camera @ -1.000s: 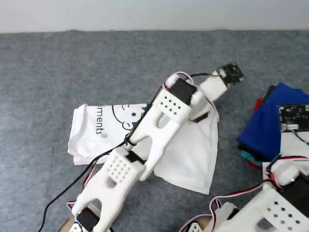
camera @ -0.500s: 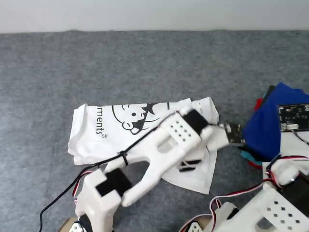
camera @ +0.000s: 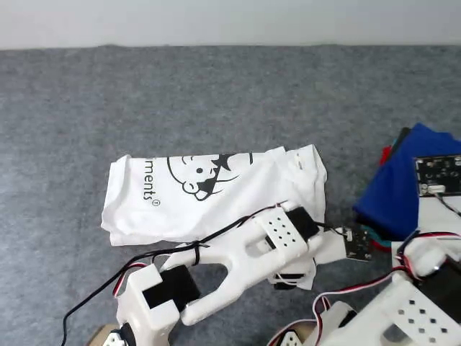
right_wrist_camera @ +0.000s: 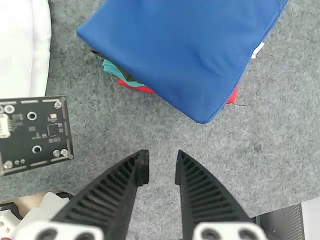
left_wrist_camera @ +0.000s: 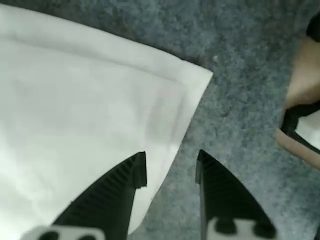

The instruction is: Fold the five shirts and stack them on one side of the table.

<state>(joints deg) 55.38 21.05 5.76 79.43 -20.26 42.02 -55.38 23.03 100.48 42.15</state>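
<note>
High view: the white shirt (camera: 209,194) is found lying partly folded on the grey worktop (camera: 216,94), its near corner covered by the left arm (camera: 281,234). A stack topped by a blue shirt (camera: 403,180) is noted close by at one side.

Left wrist view: the left gripper (left_wrist_camera: 170,167) is seen parted astride the shirt's edge, with nothing clamped. The cloth is judged light and limp, so a pinch through the doubled edge by the corner is advised.

Right wrist view: the right gripper (right_wrist_camera: 161,162) is seen parted and empty over bare worktop near the stack.
</note>
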